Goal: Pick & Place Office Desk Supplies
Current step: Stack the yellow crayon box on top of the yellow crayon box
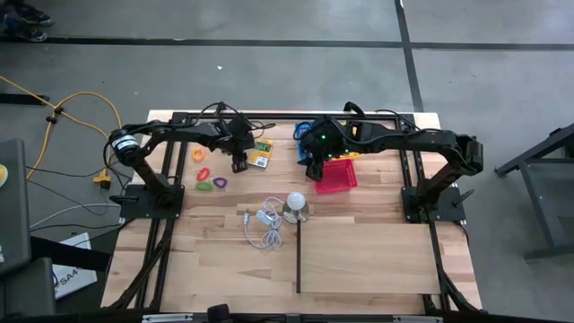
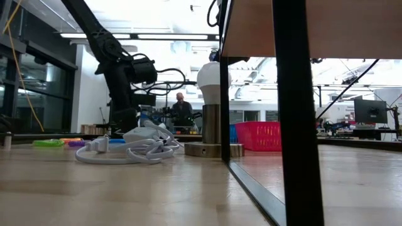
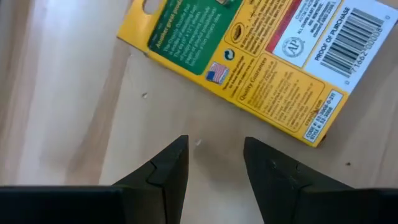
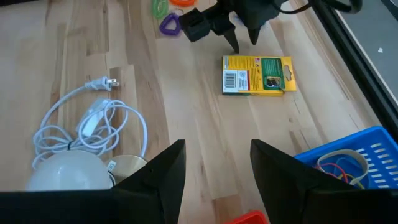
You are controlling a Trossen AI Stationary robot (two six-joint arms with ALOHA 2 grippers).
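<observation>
- A white bulb (image 1: 295,201) on a round silvery base (image 2: 210,149) stands mid-table, touching the coiled white cord (image 1: 263,226) on its left; in the low view both block much of the far table.
- A thin dark upright frame (image 2: 295,113) with a wooden panel crosses the low view on the right, hiding that side.
- A red basket (image 1: 335,176) sits right of centre, a blue basket (image 4: 348,158) at the far side holding rubber bands (image 4: 339,165).
- The table (image 1: 377,256) is pale wood planks, a separate wooden board (image 1: 363,260) on its near right; grey concrete floor around, a lit workshop with a person (image 2: 181,110) behind.
- The left gripper (image 3: 214,155) hangs just over the table, fingers parted and empty, right beside the yellow-and-green packet (image 3: 249,56).
- The right gripper (image 4: 217,163) hovers over the red basket, fingers released, holding nothing.
- One packet is clear in the wrist views; about four coloured rings (image 1: 208,175) lie at the left: orange, pink, green, purple.
</observation>
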